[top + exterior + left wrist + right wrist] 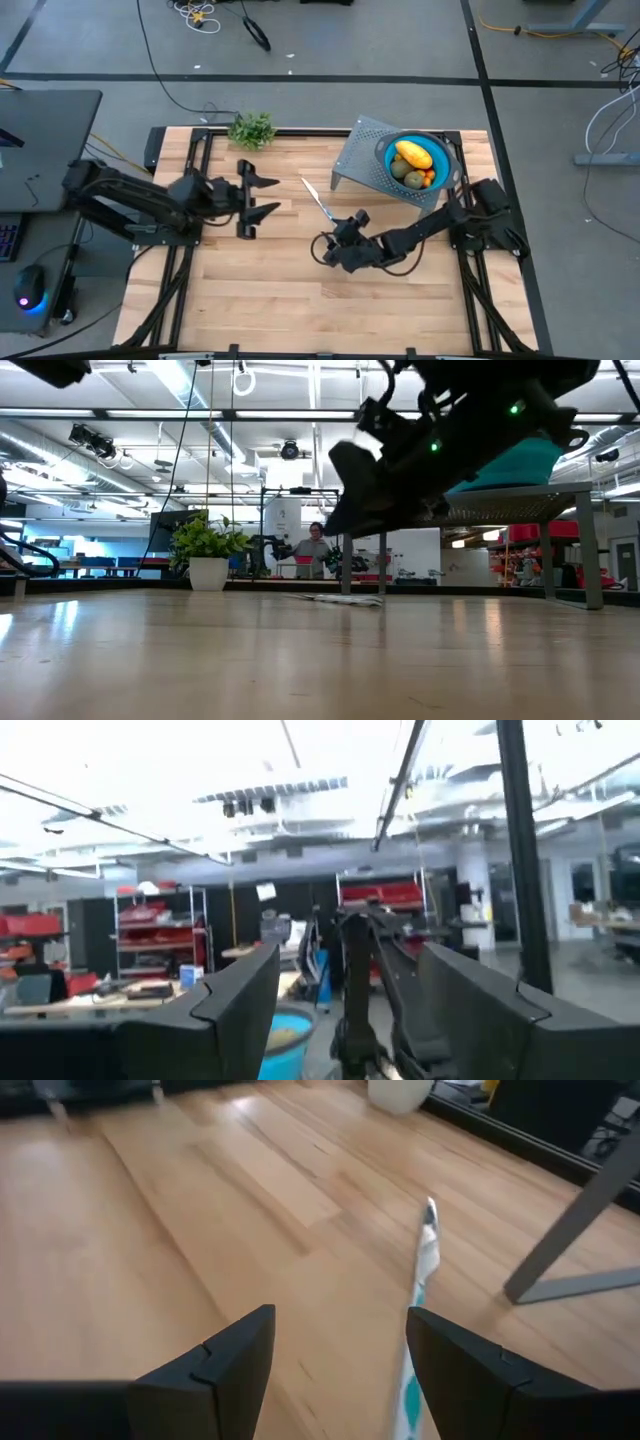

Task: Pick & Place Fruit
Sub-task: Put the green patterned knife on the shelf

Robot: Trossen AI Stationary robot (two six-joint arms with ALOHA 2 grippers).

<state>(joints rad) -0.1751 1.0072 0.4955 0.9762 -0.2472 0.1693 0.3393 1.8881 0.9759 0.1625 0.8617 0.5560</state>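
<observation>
One blue bowl (446, 152) sits on the grey perforated stand (362, 158) at the counter's (260, 300) far right in the high view, holding the fruit (413, 155): yellow oblong on top, olive-brown ovals and small orange-red bits under it. Left gripper (262, 195) hovers mid-left, fingers wide, empty. Right gripper (328, 249) near centre, just beside the knife (319, 204).

Low view: knife lies flat, potted plant (208, 550) behind, stand at right.

Left wrist: bowl's blue rim (288, 1038) between spread fingers (232, 1010).

Right wrist: fingers (228, 1360) apart, empty, knife (420, 1285) ahead.
</observation>
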